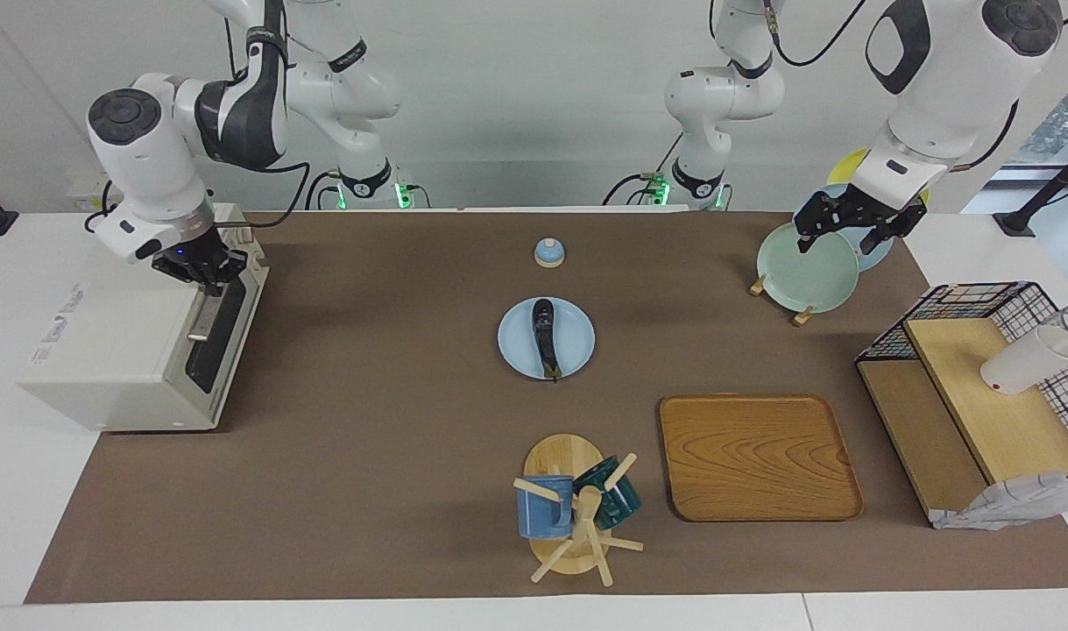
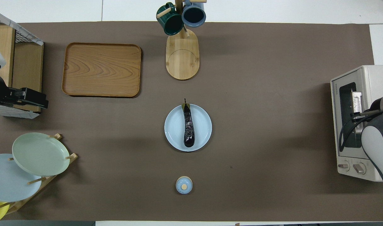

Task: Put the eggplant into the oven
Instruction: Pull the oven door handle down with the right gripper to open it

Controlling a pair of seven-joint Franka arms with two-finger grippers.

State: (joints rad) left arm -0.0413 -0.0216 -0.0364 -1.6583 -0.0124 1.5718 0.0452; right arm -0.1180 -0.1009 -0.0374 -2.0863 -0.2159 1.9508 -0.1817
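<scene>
The dark purple eggplant [image 1: 545, 336] [image 2: 188, 128] lies on a light blue plate [image 1: 577, 350] [image 2: 204, 135] in the middle of the brown mat, its green stem tip pointing away from the robots. The cream-white oven [image 1: 113, 350] [image 2: 370, 94] stands at the right arm's end of the table, its dark glass door [image 1: 222, 337] [image 2: 348, 119] looking closed. My right gripper [image 1: 201, 268] is at the top of the door, at the end of the silver handle [image 1: 201, 317]; in the overhead view its dark fingers show. My left gripper [image 1: 840, 235] [image 2: 37, 101] hangs open and empty between the plate rack and the shelf.
A plate rack [image 1: 801, 315] [image 2: 50, 180] holds green, blue and yellow plates. A wire-and-wood shelf [image 1: 963, 394] stands at the left arm's end. A wooden tray [image 1: 757, 456] [image 2: 101, 69] and a mug tree [image 1: 577, 517] [image 2: 182, 18] lie farther out. A small blue knobbed lid [image 1: 548, 252] [image 2: 184, 185] sits nearer the robots.
</scene>
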